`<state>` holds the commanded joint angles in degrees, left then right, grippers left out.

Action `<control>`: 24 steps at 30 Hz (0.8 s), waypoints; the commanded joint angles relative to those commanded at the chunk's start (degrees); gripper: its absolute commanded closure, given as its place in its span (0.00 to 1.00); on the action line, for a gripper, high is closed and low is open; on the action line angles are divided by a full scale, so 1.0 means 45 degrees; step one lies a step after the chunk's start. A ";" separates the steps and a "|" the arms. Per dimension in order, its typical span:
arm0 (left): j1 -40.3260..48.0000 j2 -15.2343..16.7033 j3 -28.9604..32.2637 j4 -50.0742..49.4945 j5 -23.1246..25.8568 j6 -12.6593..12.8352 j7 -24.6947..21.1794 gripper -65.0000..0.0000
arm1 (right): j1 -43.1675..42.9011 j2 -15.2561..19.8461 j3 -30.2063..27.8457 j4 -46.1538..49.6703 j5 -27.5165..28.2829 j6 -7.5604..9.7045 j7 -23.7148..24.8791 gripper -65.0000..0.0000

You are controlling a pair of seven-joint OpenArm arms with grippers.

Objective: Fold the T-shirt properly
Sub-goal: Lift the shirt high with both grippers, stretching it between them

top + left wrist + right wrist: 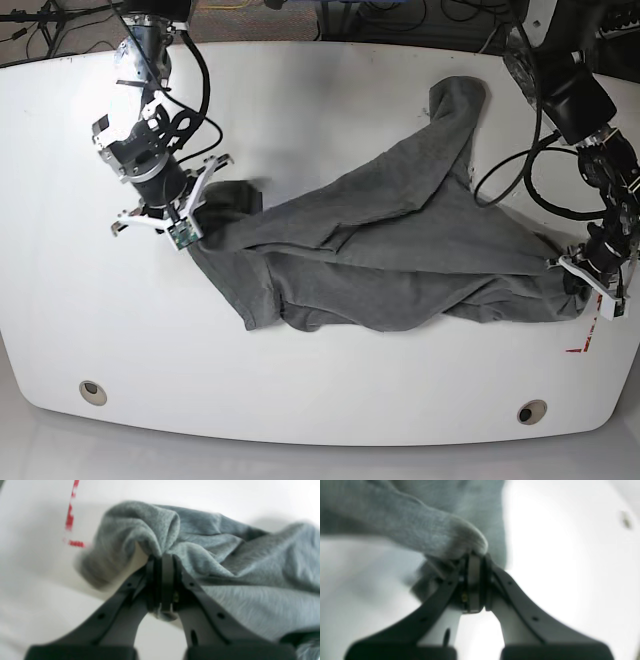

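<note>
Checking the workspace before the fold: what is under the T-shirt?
Only the white table shows around the T-shirt. Both grippers, left and right, pinch its ends. Anything beneath the crumpled cloth is hidden.

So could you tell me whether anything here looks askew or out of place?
Yes: the T-shirt lies crumpled and twisted diagonally across the table, one end bunched toward the far edge, pinched by both the left gripper and right gripper.

Your open lanes: bare white table (330, 85) at the far and near edges; T-shirt (400, 250) blocks the middle band.
</note>
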<state>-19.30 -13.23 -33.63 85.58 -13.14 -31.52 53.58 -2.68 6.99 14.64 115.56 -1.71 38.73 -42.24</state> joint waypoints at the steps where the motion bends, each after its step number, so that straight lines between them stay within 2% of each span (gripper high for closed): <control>1: 0.0117 0.0078 0.0020 0.0488 0.0000 0.0000 0.0215 1.00 | 0.0215 0.0000 0.0098 0.0000 0.0000 0.0000 0.0000 1.00; 10: 0.0527 0.0215 0.1094 0.3712 0.0000 -0.0020 0.1270 1.00 | 0.1973 0.0742 0.0508 0.0000 0.0000 0.0000 -0.0059 1.00; 13: 0.0527 0.0215 0.1426 0.4611 0.0000 0.0000 0.1348 1.00 | 0.2598 0.1133 0.0508 0.0000 0.0000 0.0000 -0.0195 1.00; 17: 0.0469 0.0215 0.1836 0.5470 0.0059 0.0020 0.1348 1.00 | 0.3575 0.1661 0.0508 0.0000 0.0000 0.0000 -0.0899 1.00; 24: -0.0078 0.0176 0.1934 0.6037 0.0078 0.0039 0.1348 1.00 | 0.5177 0.2422 0.0508 -0.0117 0.0000 0.0000 -0.1348 1.00</control>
<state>-19.65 -12.44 -24.92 112.75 -12.79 -31.34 59.65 20.62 17.89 16.92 115.03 -1.71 38.73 -48.31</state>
